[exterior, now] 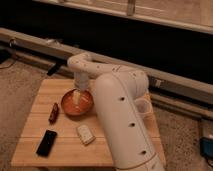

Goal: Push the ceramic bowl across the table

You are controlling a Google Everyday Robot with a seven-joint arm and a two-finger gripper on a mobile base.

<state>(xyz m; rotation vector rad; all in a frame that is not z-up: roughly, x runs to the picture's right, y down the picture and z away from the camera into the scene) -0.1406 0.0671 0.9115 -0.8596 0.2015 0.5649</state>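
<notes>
The orange-red ceramic bowl (75,108) sits on the light wooden table (45,92), left of the middle. My white arm reaches over the table from the right and bends down at the far side. My gripper (77,96) hangs down into the middle of the bowl. The arm's thick forearm hides the right part of the table.
A dark reddish bar (53,113) lies just left of the bowl. A black phone (46,142) lies near the front left corner. A small white object (85,134) lies in front of the bowl. A clear cup (143,107) stands at the right edge.
</notes>
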